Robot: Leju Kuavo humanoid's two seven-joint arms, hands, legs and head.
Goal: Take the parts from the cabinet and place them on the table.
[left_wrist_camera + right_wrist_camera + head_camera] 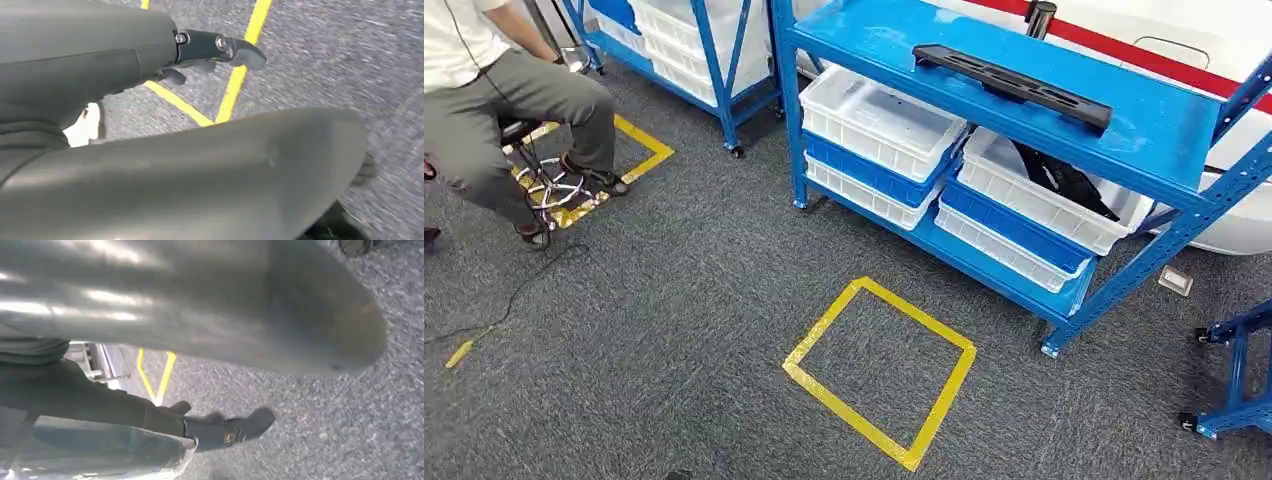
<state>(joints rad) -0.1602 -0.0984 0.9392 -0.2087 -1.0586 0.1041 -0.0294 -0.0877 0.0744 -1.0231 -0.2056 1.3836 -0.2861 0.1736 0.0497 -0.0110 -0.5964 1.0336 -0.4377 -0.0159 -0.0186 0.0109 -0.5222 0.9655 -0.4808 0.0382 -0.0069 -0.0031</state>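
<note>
Yellow-taped floor square (879,370) lies nearest; beyond it at two o'clock, long black plastic part (1012,84) lies crosswise on blue metal shelf rack (1124,140), while both hanging hands, left hand (210,52) and right hand (220,427), are empty with fingers apart.

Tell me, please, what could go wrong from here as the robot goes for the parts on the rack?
1. The long black part lies near the top shelf's front edge; a poor grip might tip it off.
2. A seated person and a floor cable are close, so walking or turning risks a bump or snag.

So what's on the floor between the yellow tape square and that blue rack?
Nothing: in the head view, bare grey carpet separates the yellow tape square from the blue rack.
</note>
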